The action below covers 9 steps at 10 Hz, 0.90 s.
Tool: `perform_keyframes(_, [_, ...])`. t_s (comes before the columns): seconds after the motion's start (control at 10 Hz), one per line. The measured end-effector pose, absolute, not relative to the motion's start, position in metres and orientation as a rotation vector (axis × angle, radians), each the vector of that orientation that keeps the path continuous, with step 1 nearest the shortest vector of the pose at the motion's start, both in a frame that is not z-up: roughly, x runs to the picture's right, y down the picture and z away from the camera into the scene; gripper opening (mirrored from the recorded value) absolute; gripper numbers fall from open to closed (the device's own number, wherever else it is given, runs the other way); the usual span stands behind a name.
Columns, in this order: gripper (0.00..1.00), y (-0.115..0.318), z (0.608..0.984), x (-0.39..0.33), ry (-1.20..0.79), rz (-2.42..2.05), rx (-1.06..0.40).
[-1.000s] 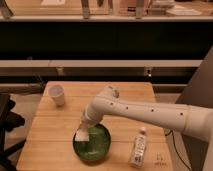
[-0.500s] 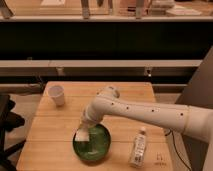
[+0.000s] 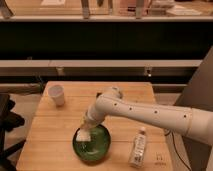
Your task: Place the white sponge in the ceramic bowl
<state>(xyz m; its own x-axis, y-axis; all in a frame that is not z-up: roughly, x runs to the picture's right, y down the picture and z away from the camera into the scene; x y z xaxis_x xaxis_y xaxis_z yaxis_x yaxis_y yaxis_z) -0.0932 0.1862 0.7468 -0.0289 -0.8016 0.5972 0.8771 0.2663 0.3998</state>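
The gripper (image 3: pixel 86 128) hangs over the left side of the green bowl (image 3: pixel 103 148) on the desk (image 3: pixel 50 131). A small white blocky sponge (image 3: pixel 83 136) sits at its tip, inside the rim. I cannot tell whether the jaws grip it.

I see the ceramic bowl (image 3: pixel 107 145) sitting on the table (image 3: pixel 55 132), near its front edge. The white sponge (image 3: pixel 83 135) is over the bowl's ten o'clock rim, at the tip of the gripper (image 3: pixel 88 125). The arm reaches in from three o'clock. A paper cup (image 3: pixel 56 94) stands well apart at the bowl's eleven o'clock, toward the back. A bottle (image 3: pixel 138 147) lies near the bowl at three o'clock.
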Motion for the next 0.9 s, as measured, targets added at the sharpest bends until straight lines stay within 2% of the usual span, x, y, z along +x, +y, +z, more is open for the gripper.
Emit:
perform_keyframes(0.1, [0.8, 0.1869, 0.747, -0.0939, -0.867, -1.35, -0.109])
perform_keyframes(0.9, [0.8, 0.1873, 0.7502, -0.086, -0.873, -1.337, -0.101])
